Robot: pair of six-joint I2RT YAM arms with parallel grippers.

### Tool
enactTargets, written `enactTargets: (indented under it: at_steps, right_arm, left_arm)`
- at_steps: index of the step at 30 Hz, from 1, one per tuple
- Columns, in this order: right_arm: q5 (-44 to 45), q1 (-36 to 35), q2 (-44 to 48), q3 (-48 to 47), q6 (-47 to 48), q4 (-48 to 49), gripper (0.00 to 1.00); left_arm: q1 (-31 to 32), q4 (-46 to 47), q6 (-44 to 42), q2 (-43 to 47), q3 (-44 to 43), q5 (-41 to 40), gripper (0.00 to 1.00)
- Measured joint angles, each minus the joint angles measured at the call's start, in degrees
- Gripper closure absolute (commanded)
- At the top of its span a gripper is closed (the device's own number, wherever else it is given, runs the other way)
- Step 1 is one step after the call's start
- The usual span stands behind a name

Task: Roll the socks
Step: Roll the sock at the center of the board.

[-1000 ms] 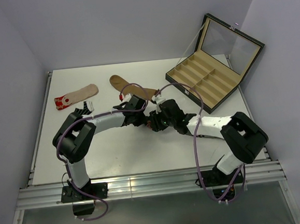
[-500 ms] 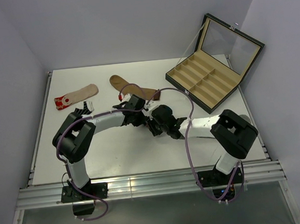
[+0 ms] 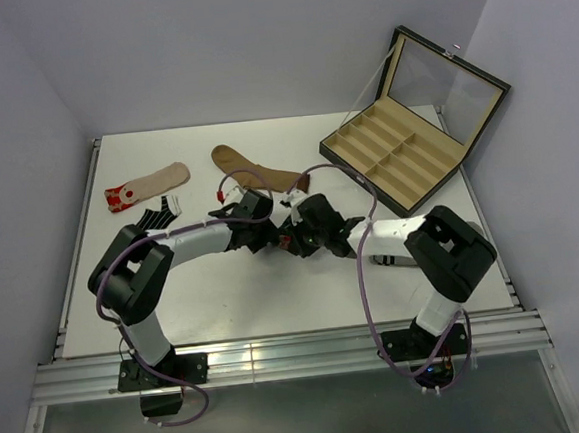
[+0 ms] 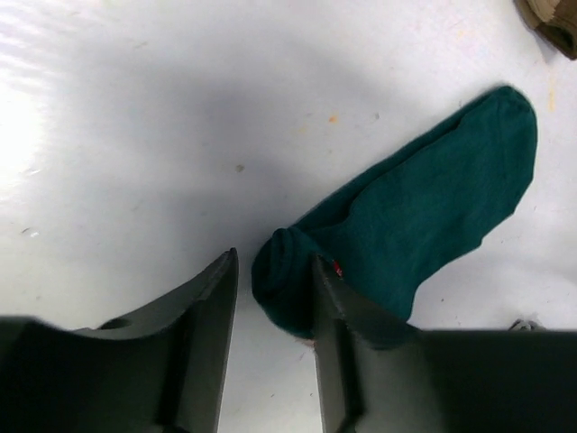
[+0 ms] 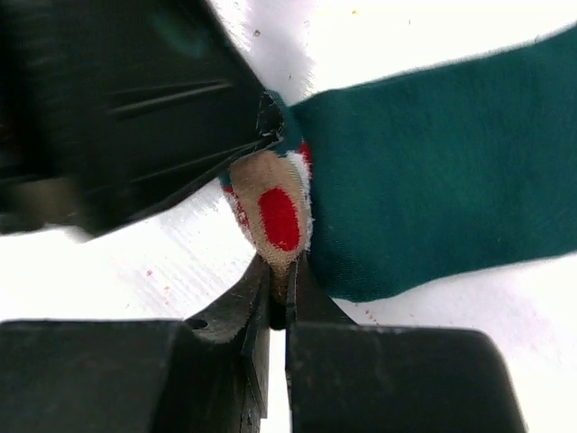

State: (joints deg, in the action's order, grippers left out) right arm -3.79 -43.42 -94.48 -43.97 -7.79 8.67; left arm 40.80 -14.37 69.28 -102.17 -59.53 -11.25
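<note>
One sock (image 4: 424, 207): right pincer (image 5: 279, 266) nips rolled end, left pincer (image 4: 275, 262) half-open; roll could unwind if nip slips.

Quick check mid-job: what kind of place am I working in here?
Most likely a lab robot cell, not a home: a bare white table walled in by plain panels, an aluminium mounting rail at its near edge, and props laid out, such as a teal sock and an open divided case.
</note>
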Motion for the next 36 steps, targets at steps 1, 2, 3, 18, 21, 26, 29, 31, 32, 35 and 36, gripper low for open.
enactTargets:
  at_steps: [1, 2, 3, 18, 21, 26, 29, 31, 32, 35, 36]
  right_arm:
    - [-3.58, 1.92, -0.31, -0.37, -0.57, -0.42, 1.00]
    - [-6.71, 3.65, -0.81, -0.79, -1.40, -0.68, 1.00]
    - [-9.40, 5.11, -1.38, -1.16, -1.84, -0.87, 1.00]
    - [-48.92, 22.64, -17.55, -7.19, -20.74, 2.69, 1.00]
    - [-50.69, 23.15, -18.73, -7.69, -22.53, 2.51, 1.00]
    - [-51.10, 23.23, -19.15, -8.26, -23.47, 1.57, 1.00]
    - [-50.93, 23.23, -19.15, -8.50, -23.69, 0.90, 1.00]
    - [-50.80, 23.23, -19.12, -8.55, -23.74, 0.66, 1.00]
    - [-50.73, 23.23, -19.12, -8.59, -23.76, 0.55, 1.00]
    - [-50.64, 23.23, -19.12, -8.66, -23.93, 0.28, 1.00]
    - [-50.62, 23.23, -19.12, -8.68, -23.98, 0.24, 1.00]
  left_arm:
    - [0.00, 0.04, 0.33, 0.59, 0.66, -0.22, 0.45]
    - [-0.02, 0.20, 0.81, 1.33, 1.42, -0.48, 0.38]
    - [-0.09, 0.39, 1.25, 2.29, 2.45, -0.79, 0.35]
    - [-0.26, 6.49, 3.41, 7.43, 8.11, -1.25, 0.27]
    - [-0.24, 7.67, 3.41, 7.43, 8.52, -1.07, 0.27]
    - [-0.24, 8.31, 3.41, 7.43, 8.55, -1.05, 0.26]
    - [-0.24, 9.33, 3.41, 7.43, 8.55, -1.07, 0.25]
    - [-0.24, 9.97, 3.41, 7.43, 8.55, -1.07, 0.24]
    - [-0.24, 10.23, 3.41, 7.43, 8.55, -1.09, 0.25]
    - [-0.24, 10.40, 3.41, 7.32, 8.48, -1.07, 0.27]
    - [-0.22, 10.36, 3.41, 7.06, 8.35, -1.05, 0.29]
